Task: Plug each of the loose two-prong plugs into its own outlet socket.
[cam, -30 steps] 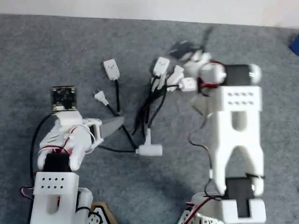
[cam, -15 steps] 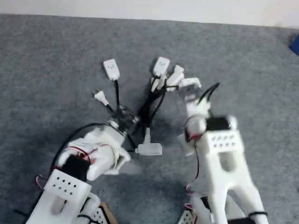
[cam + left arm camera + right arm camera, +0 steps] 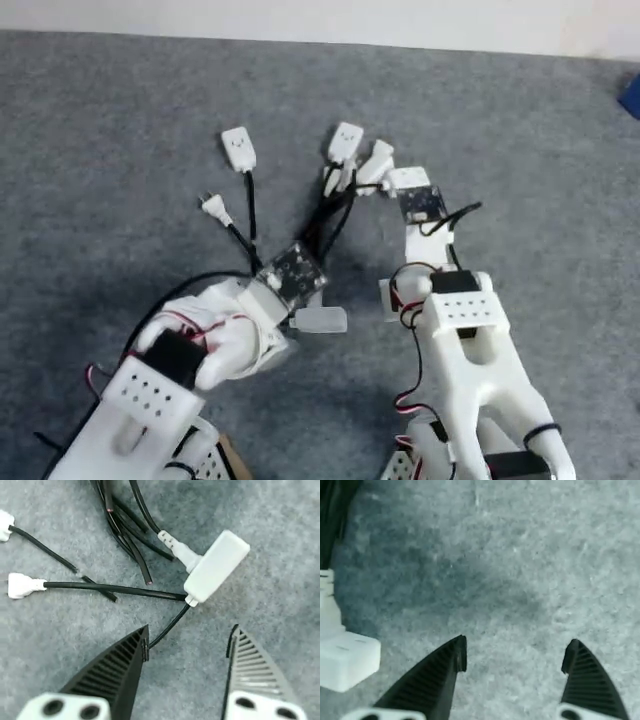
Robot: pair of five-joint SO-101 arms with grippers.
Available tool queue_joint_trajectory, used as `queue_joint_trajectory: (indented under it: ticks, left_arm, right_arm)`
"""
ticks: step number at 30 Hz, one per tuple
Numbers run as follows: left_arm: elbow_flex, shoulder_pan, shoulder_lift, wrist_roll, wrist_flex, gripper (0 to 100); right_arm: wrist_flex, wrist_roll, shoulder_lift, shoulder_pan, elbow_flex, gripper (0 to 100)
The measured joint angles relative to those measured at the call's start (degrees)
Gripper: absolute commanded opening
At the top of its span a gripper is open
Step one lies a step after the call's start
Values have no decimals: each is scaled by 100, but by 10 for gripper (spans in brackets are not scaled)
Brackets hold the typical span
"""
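Left gripper (image 3: 190, 627): in the left wrist view, its two dark ribbed fingers are standing wide apart and gripping nothing, hovering over the grey felt table cover (image 3: 280, 535).
White rectangular plastic socket block (image 3: 217, 565): is lying just ahead of the fingertips, with thin black cables (image 3: 120, 589) running into it.
White two-prong plug (image 3: 20, 586): is lying loose on the end of one cable, well apart from the block.
Right gripper (image 3: 518, 641): in the right wrist view, its fingers are likewise gaping wide over the cover, clasping nothing.
White socket end (image 3: 345, 665): is sitting just beside one finger, apart from it.
Left arm (image 3: 170, 370): in the high view, is slanting in from 7 o'clock, its wrist sitting over the socket block near the centre.
Right arm (image 3: 470, 340): is standing at 5 o'clock, its wrist pointing toward a cluster of white sockets (image 3: 345, 141) at 12 o'clock.
White two-prong plug, high view: is resting at 10 o'clock from the centre, prongs free.
Single white socket (image 3: 238, 147): is lying at 11 o'clock, near the plug.
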Motion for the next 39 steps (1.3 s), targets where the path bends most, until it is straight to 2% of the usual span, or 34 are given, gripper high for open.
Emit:
queue_joint_trajectory:
  ticks: [3, 7, 10, 13, 21, 28, 35, 39]
  left_arm:
    - [-589, -9, 932, 343, 0, 270]
    - [-1600, 35, 2690, 457, 97, 270]
    - [-2136, 325, 3886, 466, 141, 270]
    - [-2347, 624, 4545, 466, 141, 270]
    - [-2400, 624, 4809, 466, 114, 273]
    - [-2400, 440, 4826, 475, -316, 274]
    - [-2400, 633, 4862, 475, -510, 274]
    - [-2479, 703, 5363, 448, -589, 274]
  right_arm:
    - [0, -281, 70, 9, 0, 299]
    - [0, -457, 70, 18, 0, 299]
    - [0, -492, 70, 18, 18, 299]
    - [0, -492, 70, 18, 26, 299]
    - [114, -492, 70, 18, 44, 299]
    - [316, -492, 70, 18, 44, 299]
    - [343, -492, 70, 18, 44, 299]
    - [343, -492, 70, 18, 44, 299]
